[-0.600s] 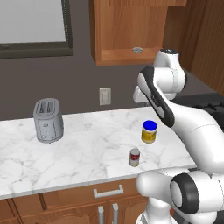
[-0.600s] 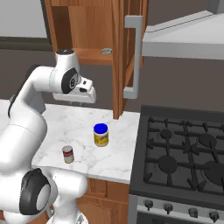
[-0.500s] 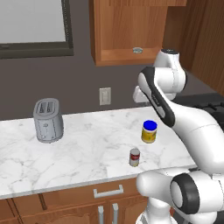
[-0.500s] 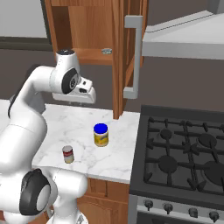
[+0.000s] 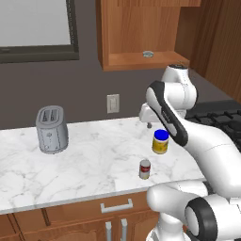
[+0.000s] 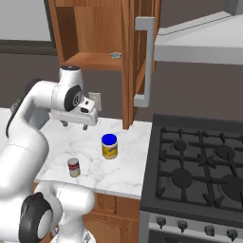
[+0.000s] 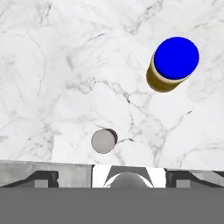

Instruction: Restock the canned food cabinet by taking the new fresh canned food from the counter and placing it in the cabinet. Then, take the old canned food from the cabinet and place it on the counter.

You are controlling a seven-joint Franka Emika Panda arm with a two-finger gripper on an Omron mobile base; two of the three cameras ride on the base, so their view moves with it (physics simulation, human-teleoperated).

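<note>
My gripper hovers wide open, empty, above counter; new can upright, below it, toward counter's front edge.

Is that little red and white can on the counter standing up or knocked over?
Standing upright. The red and white can rests on its base on the marble counter, and from above its round silvery top faces the camera.
</note>
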